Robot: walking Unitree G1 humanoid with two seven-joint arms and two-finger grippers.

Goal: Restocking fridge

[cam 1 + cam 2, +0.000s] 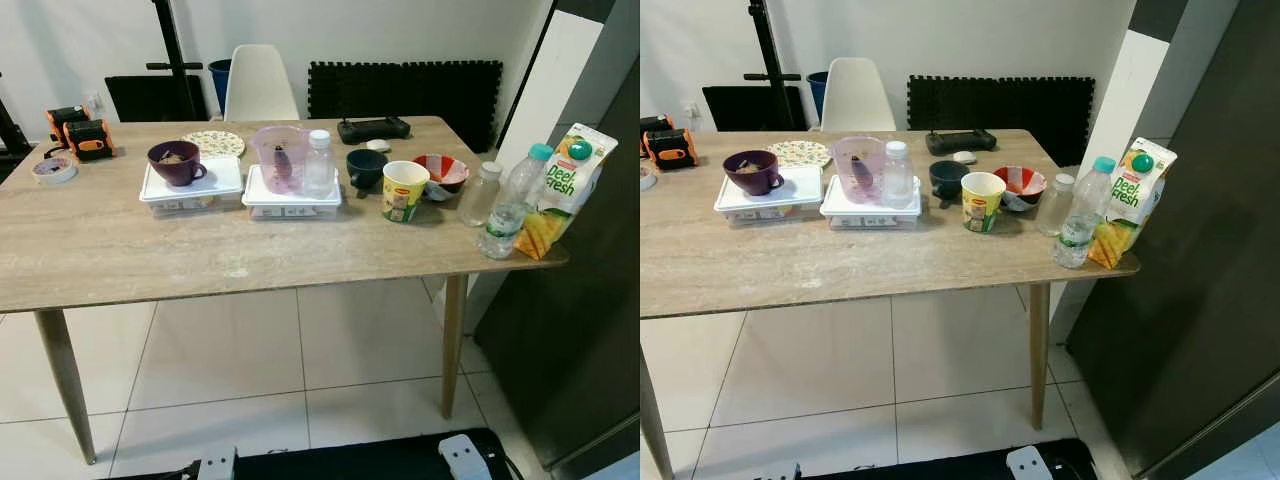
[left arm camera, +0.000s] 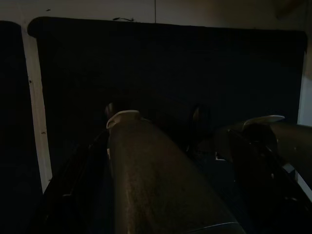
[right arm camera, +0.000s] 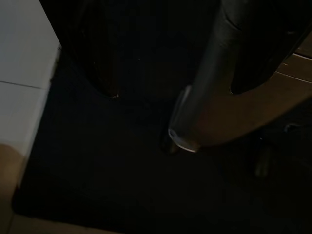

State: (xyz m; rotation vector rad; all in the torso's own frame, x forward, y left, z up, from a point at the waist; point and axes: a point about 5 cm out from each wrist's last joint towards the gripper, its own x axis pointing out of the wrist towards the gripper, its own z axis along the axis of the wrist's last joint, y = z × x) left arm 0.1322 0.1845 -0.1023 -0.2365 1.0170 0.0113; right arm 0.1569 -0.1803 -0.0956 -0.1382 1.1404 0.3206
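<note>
A wooden table [image 1: 150,250] holds the goods. At its right corner stand an orange juice carton [image 1: 565,185], a teal-capped water bottle [image 1: 512,205] and a small white-capped bottle [image 1: 479,194]. Two white lidded containers [image 1: 192,187] [image 1: 292,192] sit mid-table, carrying a purple mug [image 1: 176,162], a pink jug [image 1: 280,157] and a clear bottle [image 1: 318,164]. The dark fridge door [image 1: 590,330] stands shut just right of the table. My left gripper [image 2: 192,117] hangs idle in shade, fingers apart and holding nothing. My right gripper [image 3: 145,113] hangs low over a dark mat.
A yellow cup [image 1: 404,190], red bowl [image 1: 440,172] and dark mug [image 1: 365,167] stand right of centre. Tape roll [image 1: 54,170] and orange-black devices [image 1: 78,132] lie far left. A white chair [image 1: 258,85] and black foam mat [image 1: 405,90] are behind. Tiled floor lies under the table.
</note>
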